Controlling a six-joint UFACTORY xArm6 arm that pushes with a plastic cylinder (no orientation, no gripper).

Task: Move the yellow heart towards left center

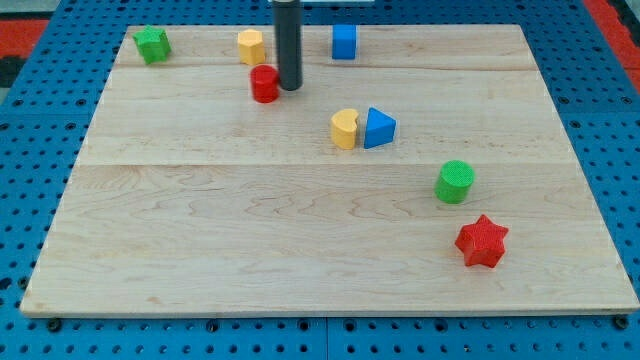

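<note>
A dark rod is reaching down near the wooden desk's [200,250] top edge, my tip [290,87] sitting just beside a red cylinder [264,84]. It carries no fingers, so nothing is being held. The yellow heart [344,129] is lying near the desk's centre, just left of a blue triangular block [379,128].

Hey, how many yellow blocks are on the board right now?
2. The yellow heart sits near the middle, beside a blue triangle. The yellow hexagon is near the view's top, left of my tip. None seem hidden.

The yellow heart [344,129] lies flat on the board, well apart from my tip [289,87], toward the view's lower right of it.
</note>
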